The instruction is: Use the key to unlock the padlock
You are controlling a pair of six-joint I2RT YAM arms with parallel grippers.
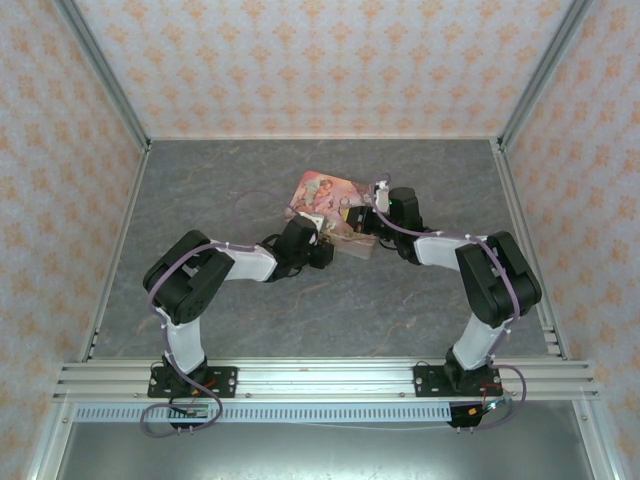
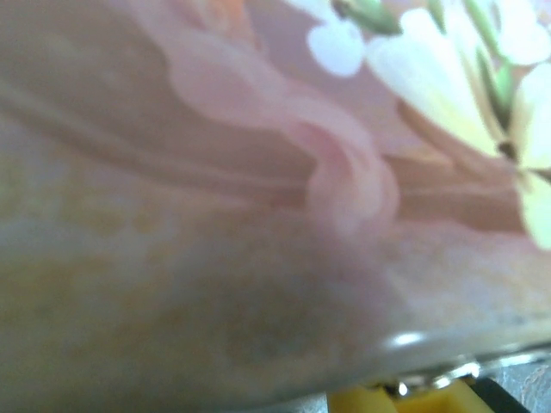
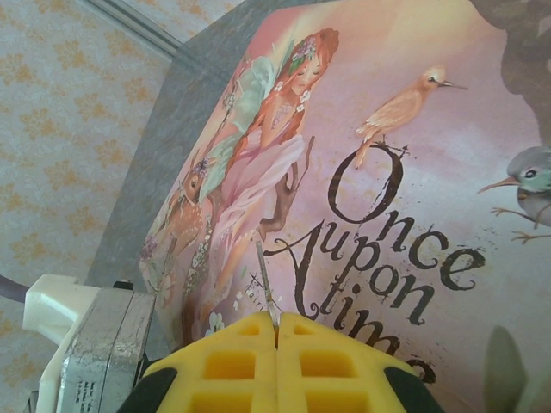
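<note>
both arms bent inward over tin [image 1: 325, 192]; right jaws clamped on key [image 3: 265, 275]; left jaws: cannot tell.

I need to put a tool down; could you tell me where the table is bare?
Bare table: the far strip between tin and back wall, the stretch along the left wall, and the near patch between left arm and right arm. Crowded around the tin, where the arms meet.

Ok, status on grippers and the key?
Right gripper shut on the key, tip poking out over the pink tin. Left gripper very close to the tin, jaws unreadable. Tin lid right ahead of the key.
</note>
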